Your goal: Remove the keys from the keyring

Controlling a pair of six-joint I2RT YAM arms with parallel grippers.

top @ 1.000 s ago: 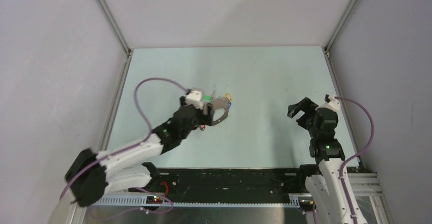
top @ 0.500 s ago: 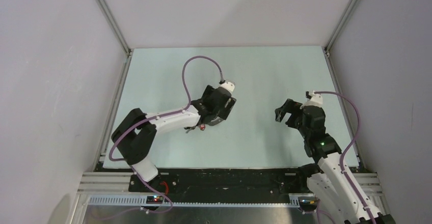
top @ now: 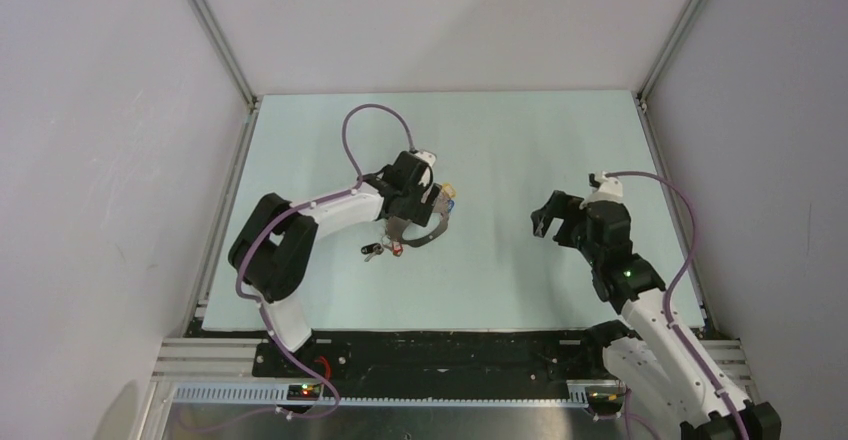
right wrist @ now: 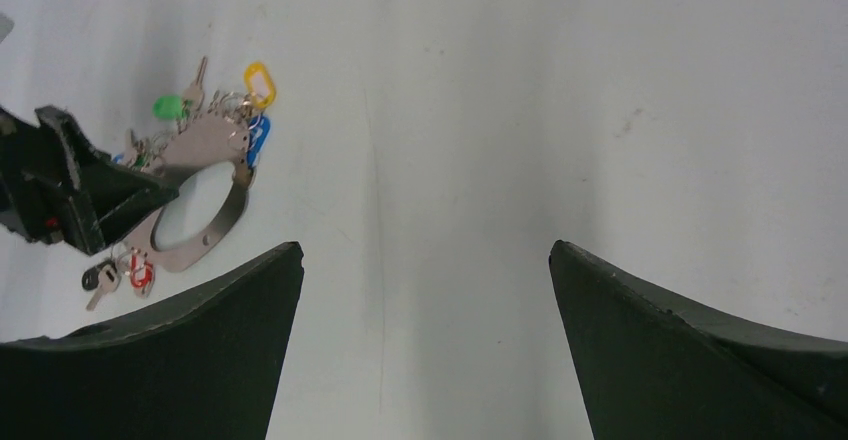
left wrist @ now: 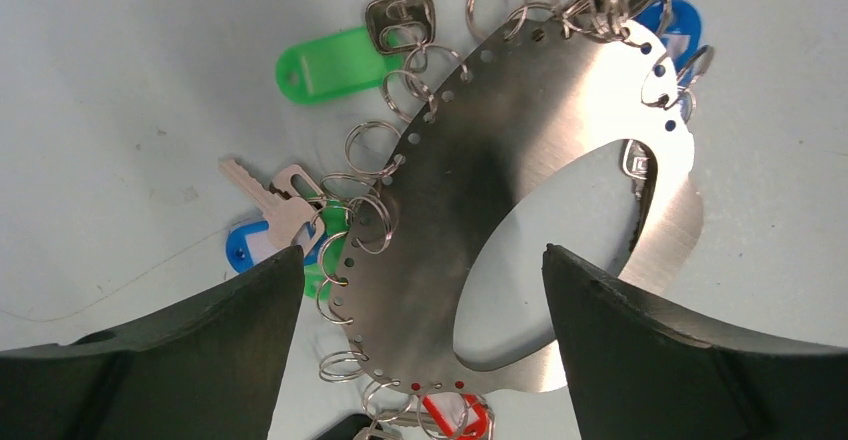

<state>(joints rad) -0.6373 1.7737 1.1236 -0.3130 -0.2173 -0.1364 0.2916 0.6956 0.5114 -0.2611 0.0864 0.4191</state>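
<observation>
keyring on table | keys round its edge | left gripper above

1. The left arm is bending at its elbow near the tabletop's left edge, its forearm stretching toward the middle.
2. The left gripper is pointing downward, jaws standing wide apart, gripping nothing.
3. The right arm is leaning in from the near right corner.
4. The right gripper is hovering above the tabletop, jaws spread fully, empty.

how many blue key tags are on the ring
2 in the left wrist view: one blue tag left of the keyring, under a silver key; the other at its upper right rim. The fingers may hide more.
</observation>
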